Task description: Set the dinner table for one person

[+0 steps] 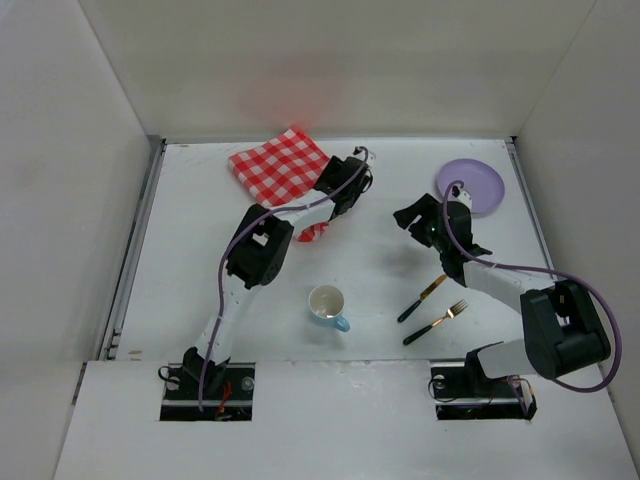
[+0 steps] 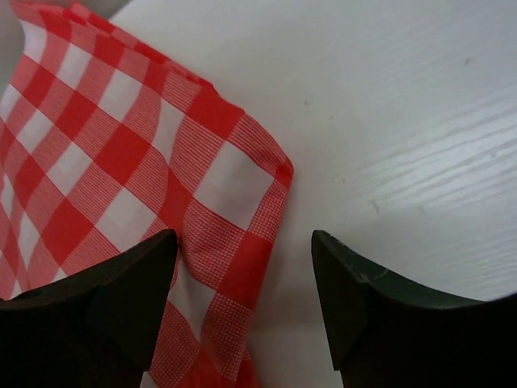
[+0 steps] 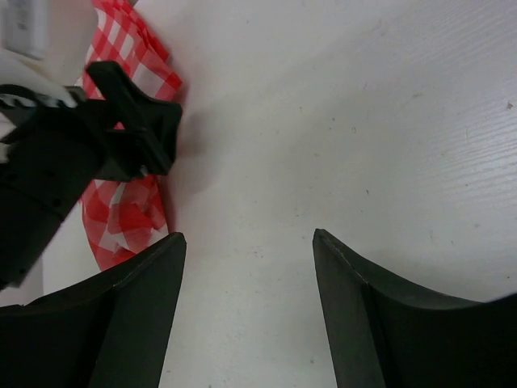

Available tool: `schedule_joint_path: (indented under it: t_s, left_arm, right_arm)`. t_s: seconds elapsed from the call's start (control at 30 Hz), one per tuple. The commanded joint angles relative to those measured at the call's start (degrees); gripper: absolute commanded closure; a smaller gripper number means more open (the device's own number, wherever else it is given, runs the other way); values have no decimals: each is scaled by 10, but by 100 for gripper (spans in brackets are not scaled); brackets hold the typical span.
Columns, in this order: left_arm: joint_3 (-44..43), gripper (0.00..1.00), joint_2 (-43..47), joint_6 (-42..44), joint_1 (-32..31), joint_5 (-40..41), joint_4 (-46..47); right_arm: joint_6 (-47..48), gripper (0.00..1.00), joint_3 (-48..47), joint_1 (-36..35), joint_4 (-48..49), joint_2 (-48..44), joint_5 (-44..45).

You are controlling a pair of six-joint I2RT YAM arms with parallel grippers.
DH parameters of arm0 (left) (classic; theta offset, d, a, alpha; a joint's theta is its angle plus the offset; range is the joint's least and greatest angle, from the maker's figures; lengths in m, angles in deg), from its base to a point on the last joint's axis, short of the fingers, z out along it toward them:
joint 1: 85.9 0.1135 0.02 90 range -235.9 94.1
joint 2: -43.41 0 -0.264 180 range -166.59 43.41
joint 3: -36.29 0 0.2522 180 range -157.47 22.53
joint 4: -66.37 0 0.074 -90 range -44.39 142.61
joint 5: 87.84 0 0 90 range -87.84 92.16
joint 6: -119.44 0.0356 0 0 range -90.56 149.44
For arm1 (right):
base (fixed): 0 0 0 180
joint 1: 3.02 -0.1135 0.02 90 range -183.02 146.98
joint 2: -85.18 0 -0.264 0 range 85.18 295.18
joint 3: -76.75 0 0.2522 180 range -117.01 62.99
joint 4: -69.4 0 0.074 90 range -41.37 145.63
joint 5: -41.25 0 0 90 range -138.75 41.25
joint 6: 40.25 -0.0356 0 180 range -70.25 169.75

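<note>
The dinner table (image 1: pixel 200 290) is a wide white surface. A red-and-white checked cloth (image 1: pixel 280 165) lies at its back left, with one rumpled corner (image 1: pixel 314 232) trailing toward the middle. My left gripper (image 1: pixel 335 187) hovers over that corner. In the left wrist view it (image 2: pixel 242 259) is open, and the cloth's folded edge (image 2: pixel 234 186) runs loosely between its fingers without being pinched. My right gripper (image 1: pixel 410 218) is open over bare table (image 3: pixel 339 121), empty in the right wrist view (image 3: pixel 249 242). A purple plate (image 1: pixel 472 185) lies just behind it.
A white cup (image 1: pixel 327 303) with a blue handle stands near the middle front. A knife (image 1: pixel 424 297) and a fork (image 1: pixel 436 322) lie side by side right of it. White walls enclose the back and both sides. The left arm (image 3: pixel 73 153) shows in the right wrist view.
</note>
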Motion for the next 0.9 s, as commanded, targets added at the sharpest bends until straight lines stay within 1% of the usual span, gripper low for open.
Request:
schedule_joint_path:
  t_s: [0.0,0.07,0.1,0.13,0.23,0.33,0.4,0.53,0.63,0.73,0.87]
  left_arm:
    - [-36,35,10,37,-3,17,-26]
    - [-37,35,6,44,-1,19,-26]
    - [-37,38,3,47,1,21,-25]
    - [-37,42,1,50,3,26,-22]
    - [-39,62,-7,67,2,52,-11]
    - [-25,80,2,86,-1,77,28]
    - [-12,86,23,80,-5,83,51]
    - [25,93,93,67,-4,115,110]
    - [90,93,178,31,6,142,177]
    - [183,92,282,-31,21,167,220]
    - [345,90,424,-133,54,220,260]
  right_arm:
    - [-5,29,1,1,39,-9,-7]
    - [-6,29,0,1,40,-3,-9]
    - [-7,29,-2,1,40,1,-11]
    - [-8,29,-3,0,40,1,-14]
    - [-5,29,-2,0,41,-6,-9]
    - [-6,29,-5,0,42,1,-15]
    - [-4,29,-6,0,42,0,-12]
    - [-3,29,-6,0,42,8,-11]
    - [-1,29,-10,-5,42,10,-7]
    - [0,29,-18,-9,40,24,-11]
    - [5,29,-25,-25,39,30,-7]
